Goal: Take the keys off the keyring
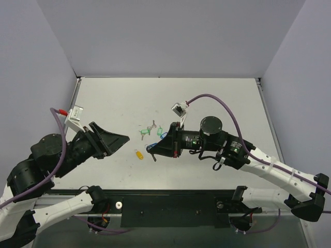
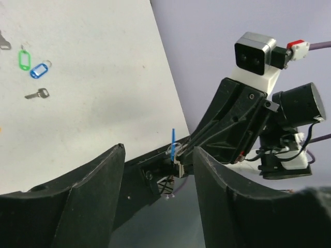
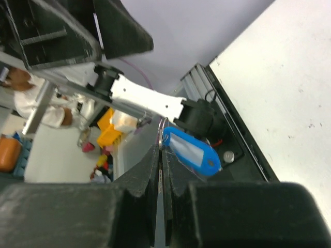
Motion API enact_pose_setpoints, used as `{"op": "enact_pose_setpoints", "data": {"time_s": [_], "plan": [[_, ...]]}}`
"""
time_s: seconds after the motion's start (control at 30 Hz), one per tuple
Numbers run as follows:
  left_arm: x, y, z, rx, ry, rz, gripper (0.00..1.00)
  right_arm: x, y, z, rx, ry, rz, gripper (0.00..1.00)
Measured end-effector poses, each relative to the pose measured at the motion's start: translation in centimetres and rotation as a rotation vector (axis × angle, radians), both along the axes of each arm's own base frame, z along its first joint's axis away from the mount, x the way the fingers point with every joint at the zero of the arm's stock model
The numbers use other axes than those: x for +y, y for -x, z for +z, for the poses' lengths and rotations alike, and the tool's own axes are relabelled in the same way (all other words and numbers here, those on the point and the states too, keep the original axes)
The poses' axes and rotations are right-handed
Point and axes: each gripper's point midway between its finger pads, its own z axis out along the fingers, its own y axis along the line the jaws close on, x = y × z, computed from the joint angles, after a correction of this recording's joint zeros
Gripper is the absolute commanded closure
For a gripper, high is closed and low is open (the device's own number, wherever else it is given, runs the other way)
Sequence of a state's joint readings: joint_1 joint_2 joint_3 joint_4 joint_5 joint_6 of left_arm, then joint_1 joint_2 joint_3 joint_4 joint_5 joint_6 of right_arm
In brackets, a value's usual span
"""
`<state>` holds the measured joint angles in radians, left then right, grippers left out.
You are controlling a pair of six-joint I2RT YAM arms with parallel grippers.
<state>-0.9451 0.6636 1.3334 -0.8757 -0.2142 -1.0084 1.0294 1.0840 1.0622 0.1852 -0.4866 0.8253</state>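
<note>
Two arms reached over a scuffed white tabletop [image 1: 217, 98] boxed in by pale lilac walls [image 1: 170, 36]. The right gripper [image 1: 154, 153] was pinched tight on the thin metal keyring [image 3: 163, 124] with its deep-blue oval plastic tag [image 3: 190, 154], held above the table's near middle; its keys were too small to make out. The left gripper [image 1: 118, 141] stood wide open nearby. A yellow oval tag [image 1: 138, 153] lay on the surface between them

The deep-blue oval plastic tag [image 3: 192, 154] looks smooth and glossy. The white table top [image 1: 217, 98] is matt, with a few faint scuffs.
</note>
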Motion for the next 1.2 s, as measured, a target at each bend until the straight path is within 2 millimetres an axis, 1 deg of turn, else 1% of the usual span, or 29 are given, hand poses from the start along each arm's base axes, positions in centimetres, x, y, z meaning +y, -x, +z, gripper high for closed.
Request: {"op": "enact_pose_setpoints", "data": {"time_s": [0.1,0.2,0.37,0.5,0.67,0.77,0.97,1.07,1.2], "plan": [[1.2,0.3,0.3,-0.047,-0.064,0.000,0.30,-0.5,1.2,-0.5,-0.038,0.084,0.035,1.00],[1.8,0.5,0.2,-0.096,-0.118,-0.014,0.30,-1.3,2.3,-1.2,-0.073,0.163,0.072,1.00],[1.7,1.8,-0.4,-0.187,-0.157,-0.117,0.30,-2.3,4.1,-2.2,-0.113,0.256,0.146,1.00],[0.1,3.2,-1.1,-0.244,-0.148,-0.245,0.30,-2.6,5.5,-2.2,-0.137,0.280,0.206,1.00],[-3.9,5.1,-2.4,-0.307,-0.090,-0.474,0.30,-2.8,6.5,-2.0,-0.157,0.281,0.250,1.00],[-5.3,6.2,-2.1,-0.345,-0.047,-0.571,0.31,-2.8,6.6,-2.1,-0.162,0.284,0.257,1.00],[-5.9,8.5,0.9,-0.476,0.052,-0.699,0.32,-2.8,6.8,-1.9,-0.165,0.278,0.267,1.00],[-6.2,9.0,1.1,-0.494,0.062,-0.740,0.32,-2.8,7.0,-1.4,-0.168,0.265,0.276,1.00],[-6.6,9.0,0.7,-0.486,0.053,-0.764,0.32,-2.8,7.3,-0.1,-0.178,0.225,0.285,1.00]]}}
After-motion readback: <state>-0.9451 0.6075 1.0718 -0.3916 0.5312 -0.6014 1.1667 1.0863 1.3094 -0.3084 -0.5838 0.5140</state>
